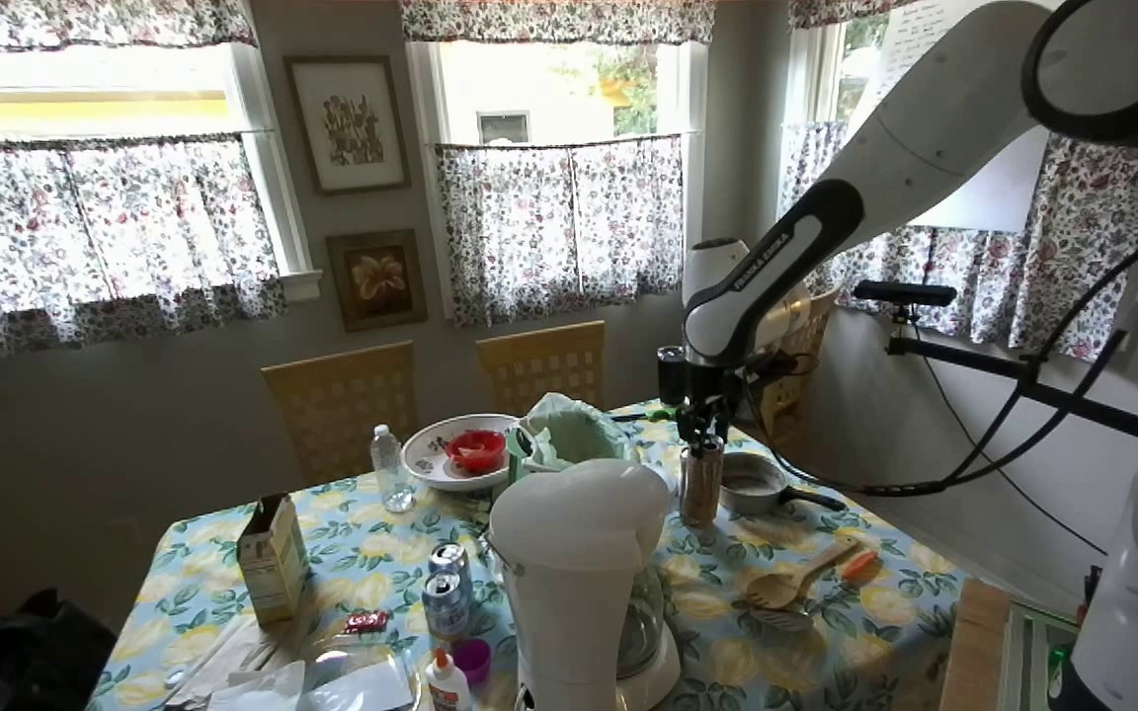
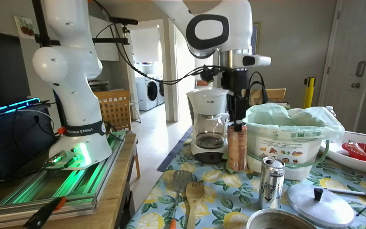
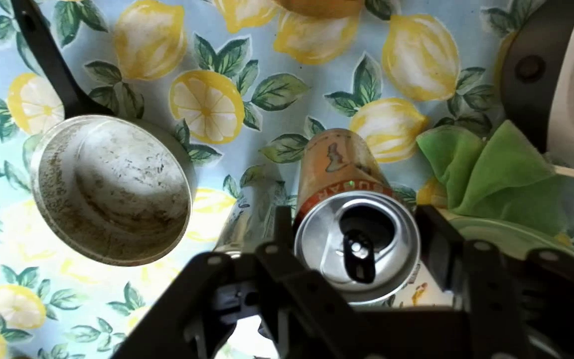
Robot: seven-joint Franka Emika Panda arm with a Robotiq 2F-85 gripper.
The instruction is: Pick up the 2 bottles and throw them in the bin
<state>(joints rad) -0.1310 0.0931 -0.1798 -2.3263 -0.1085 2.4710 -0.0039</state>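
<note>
- The gripper (image 3: 355, 234) points down and holds the orange can (image 2: 237, 149) by its upper end, one finger on either side.
- The orange can is upright, its drinking hole open and a red band below the rim; whether its base touches the surface (image 2: 214, 197) I cannot tell.
- The silver can (image 2: 271, 187) stands upright on the surface, between the pan (image 3: 117, 199) and the orange can; the gripper partly hides it in the wrist view.
- The bin (image 2: 281, 146), with a pale green liner (image 2: 278, 116) folded over its rim, stands just beside both cans, which are outside it.
- Beyond the orange can, in an exterior view, stands the coffee maker (image 2: 209, 105).
- The lid (image 2: 322, 208) lies beside the pan, and the spatula (image 2: 180, 181) and a wooden utensil (image 2: 194, 194) lie side by side.
- In both exterior views, the white bowl (image 1: 431, 469) near the bin carries a red dish (image 1: 477, 450).
- In an exterior view, two more cans (image 1: 447, 604) stand close together, well apart from the gripper.
</note>
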